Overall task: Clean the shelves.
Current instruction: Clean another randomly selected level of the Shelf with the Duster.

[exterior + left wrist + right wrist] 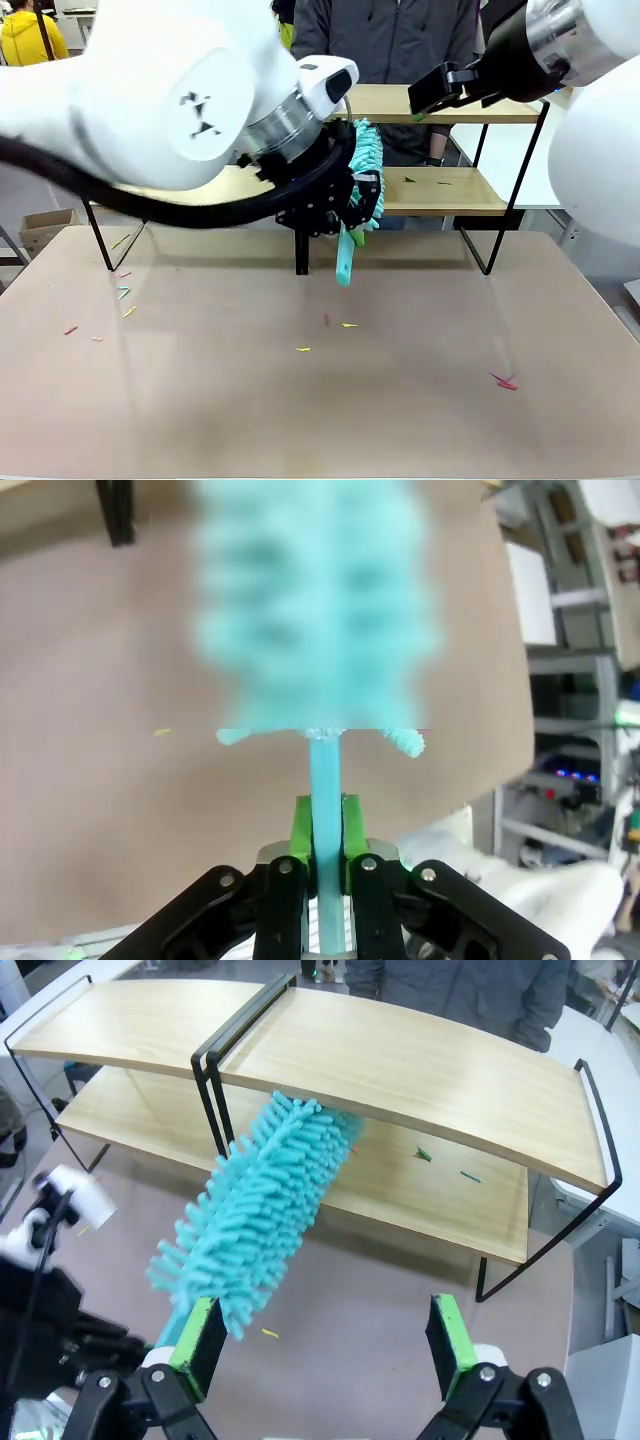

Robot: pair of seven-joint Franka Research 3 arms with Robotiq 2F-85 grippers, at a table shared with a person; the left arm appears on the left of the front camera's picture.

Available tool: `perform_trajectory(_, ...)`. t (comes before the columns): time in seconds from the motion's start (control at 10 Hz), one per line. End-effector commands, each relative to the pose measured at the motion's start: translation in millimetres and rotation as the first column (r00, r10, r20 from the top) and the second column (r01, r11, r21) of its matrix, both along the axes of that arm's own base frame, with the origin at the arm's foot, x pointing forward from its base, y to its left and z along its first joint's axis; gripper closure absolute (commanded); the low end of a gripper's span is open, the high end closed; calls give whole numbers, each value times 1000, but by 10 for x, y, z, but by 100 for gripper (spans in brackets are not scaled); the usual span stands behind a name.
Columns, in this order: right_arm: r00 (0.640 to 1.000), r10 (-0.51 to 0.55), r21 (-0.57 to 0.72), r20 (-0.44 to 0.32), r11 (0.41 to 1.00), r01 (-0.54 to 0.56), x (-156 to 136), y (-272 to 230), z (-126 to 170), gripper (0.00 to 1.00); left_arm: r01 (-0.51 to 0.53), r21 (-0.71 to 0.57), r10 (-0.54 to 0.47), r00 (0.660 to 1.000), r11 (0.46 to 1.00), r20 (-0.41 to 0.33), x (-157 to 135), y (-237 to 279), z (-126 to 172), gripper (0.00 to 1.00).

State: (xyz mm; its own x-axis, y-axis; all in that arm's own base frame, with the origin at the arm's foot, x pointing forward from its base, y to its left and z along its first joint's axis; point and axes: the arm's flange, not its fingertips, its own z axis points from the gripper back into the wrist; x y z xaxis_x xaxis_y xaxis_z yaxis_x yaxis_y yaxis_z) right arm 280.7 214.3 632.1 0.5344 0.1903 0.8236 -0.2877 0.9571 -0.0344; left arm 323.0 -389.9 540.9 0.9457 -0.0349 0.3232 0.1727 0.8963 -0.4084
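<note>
Front view carries no readable writing, only a small dark mark on the left arm's white casing. Two two-tier racks of light wooden boards on thin black frames stand side by side at the far side of the tan bench (320, 400). The left tool (325, 865) is clamped on the handle of one turquoise fluffy microfibre duster (255, 1215), whose head reaches between the two tiers. The right tool (325, 1345) stands wide apart, empty. Two small scraps (445, 1163) lie on one lower board; several more dot the bench.
</note>
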Motion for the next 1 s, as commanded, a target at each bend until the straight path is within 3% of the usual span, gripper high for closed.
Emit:
perform_trajectory(0.0,1000,-1,-2,3,1000,1,1,-2,-3,0,-64,64,68,996,996,-55,343,-375,9,87)
perform_trajectory(0.4,1000,-1,-2,3,1000,1,1,-2,-3,0,-142,99,146,989,985,-33,949,-610,-52,87)
perform_trajectory(0.6,1000,-1,-2,3,1000,1,1,-2,-3,0,-167,144,178,981,975,-71,1191,-687,-134,87)
perform_trajectory(0.9,1000,-1,-2,3,1000,1,1,-2,-3,0,-180,184,201,974,966,-101,1347,-771,-211,87)
